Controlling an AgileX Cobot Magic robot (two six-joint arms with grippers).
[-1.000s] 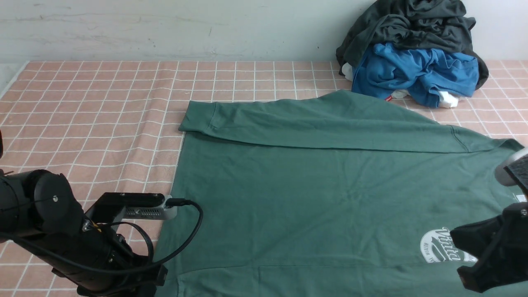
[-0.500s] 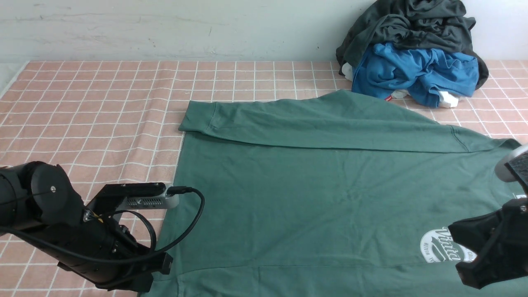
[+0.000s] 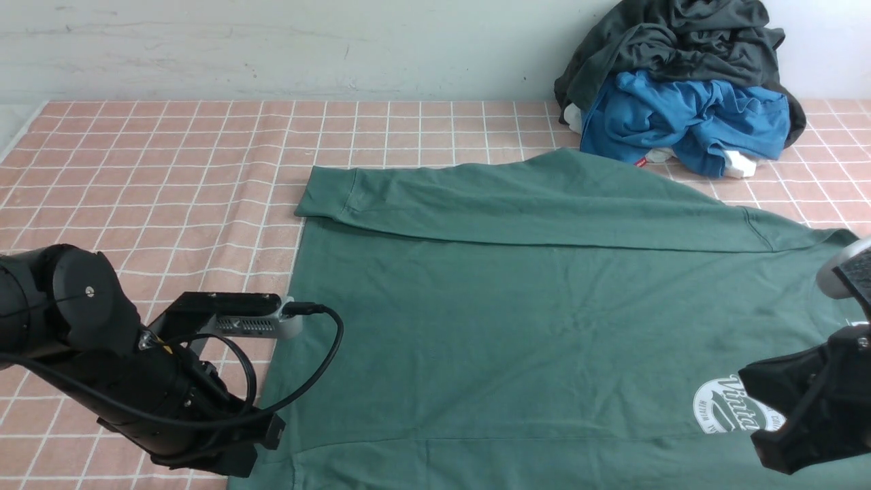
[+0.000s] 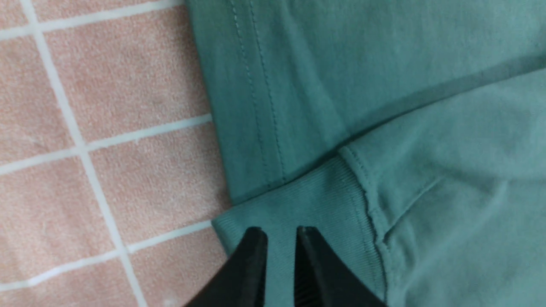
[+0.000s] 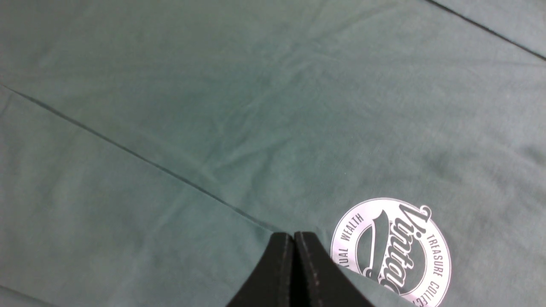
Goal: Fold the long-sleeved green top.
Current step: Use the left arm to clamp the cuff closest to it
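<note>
Green long-sleeved top [image 3: 517,320] flat on table [image 3: 170,170], logo [image 5: 392,247] up. Far sleeve [image 3: 517,201] folded across body, near sleeve [image 3: 476,466] laid in. Body folds judged not yet done. Left pincer [image 4: 279,232] a narrow slit apart over ribbed cuff [image 4: 307,200], nothing visibly gripped. Right pincer [image 5: 293,236] closed, empty.

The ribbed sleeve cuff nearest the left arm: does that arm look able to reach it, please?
Probably yes: in the left wrist view the left gripper hangs right over the ribbed cuff of the green long-sleeved top, jaws slightly apart, with nothing lying between.
</note>
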